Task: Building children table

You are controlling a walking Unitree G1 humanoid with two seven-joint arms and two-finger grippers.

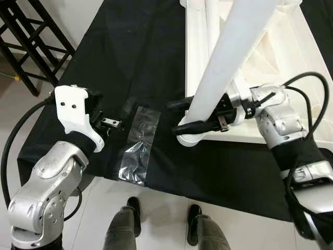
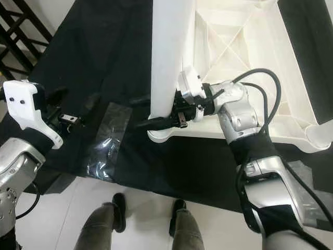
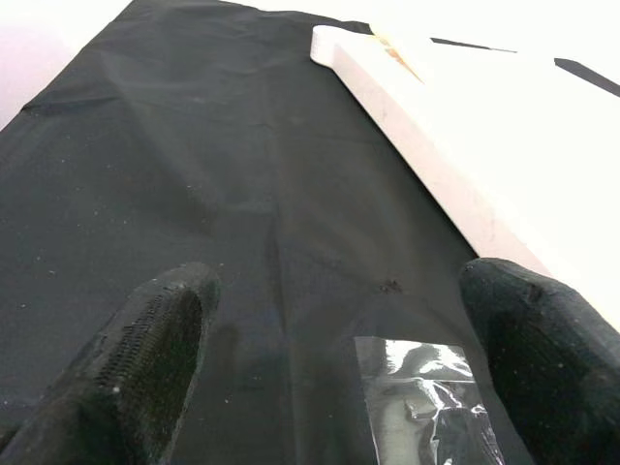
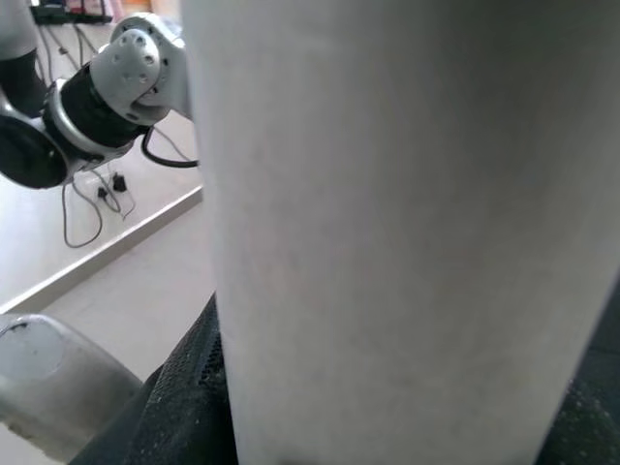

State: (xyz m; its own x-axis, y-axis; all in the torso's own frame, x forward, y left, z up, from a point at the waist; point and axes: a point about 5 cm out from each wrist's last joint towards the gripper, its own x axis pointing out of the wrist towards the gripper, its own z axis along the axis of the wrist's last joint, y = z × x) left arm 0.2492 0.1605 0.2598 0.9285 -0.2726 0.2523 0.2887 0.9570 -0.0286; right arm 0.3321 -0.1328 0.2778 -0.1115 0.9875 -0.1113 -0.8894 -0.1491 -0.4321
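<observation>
White table leg [image 1: 229,57] upright at corner of upturned white tabletop [image 2: 291,78].

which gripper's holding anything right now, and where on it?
Right gripper clamps the white table leg near its lower end, by the tabletop corner. Left gripper is open, holding nothing, above the black cloth.

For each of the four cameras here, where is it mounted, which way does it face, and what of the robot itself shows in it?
Left eye view: on the head, looking down at the black cloth; both arms show, right gripper clamped on the white table leg.
Right eye view: the same scene from the head's other eye, with the upturned white tabletop.
Left wrist view: along the open left gripper, over the cloth to a clear plastic bag.
Right wrist view: right against the leg.
Shared: both eye views and the left wrist view show the bag.
</observation>
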